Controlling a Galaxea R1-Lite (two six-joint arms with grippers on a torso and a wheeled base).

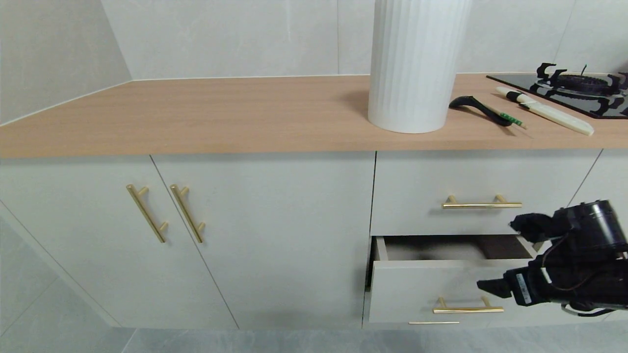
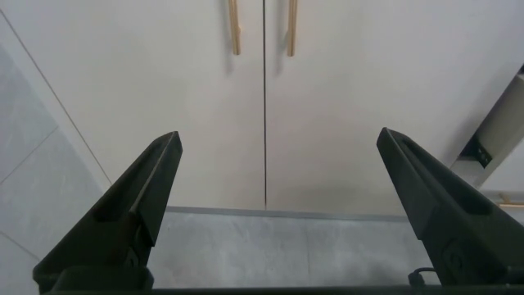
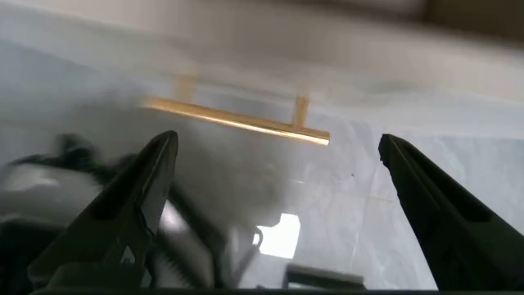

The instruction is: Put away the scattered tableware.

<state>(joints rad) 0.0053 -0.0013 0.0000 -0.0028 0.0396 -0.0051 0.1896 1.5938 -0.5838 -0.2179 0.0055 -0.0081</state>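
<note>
On the wooden desk [image 1: 221, 117], the scattered tableware lies at the far right. A black spoon [image 1: 483, 110] with a green-striped handle rests just right of a tall white ribbed vase [image 1: 414, 63]. A cream knife [image 1: 544, 112] with a black band lies just beside the spoon on its right, and its far end is near the edge of the black stove [image 1: 579, 88]. Spoon and knife both lie flat, angled from far left to near right, and we see them apart from each other.

Below the desk on the right, the upper drawer [image 1: 481, 186] is closed behind its gold handle [image 1: 482, 204]. The lower drawer [image 1: 422, 289] is pulled partly out, and its inside is dark. We see its own gold handle [image 1: 468, 309] low on the front panel.

The right end effector [image 1: 495, 255] hangs in front of the lower drawer's right end with its fingers spread wide and nothing between them. One fingertip [image 1: 520, 225] sits at the level of the drawer opening, while the other is in front of the panel, near the right end of the handle. In the right wrist view the same spread fingers of the right end effector [image 3: 278, 139] frame that handle [image 3: 237, 121], which lies beyond them, untouched.

The left end effector [image 2: 278, 139] is also wide open and empty. It faces the two closed cabinet doors [image 2: 264, 98] on the left, whose gold handles [image 2: 234, 24] flank the seam between them, with the grey floor [image 2: 270, 254] below.
</note>
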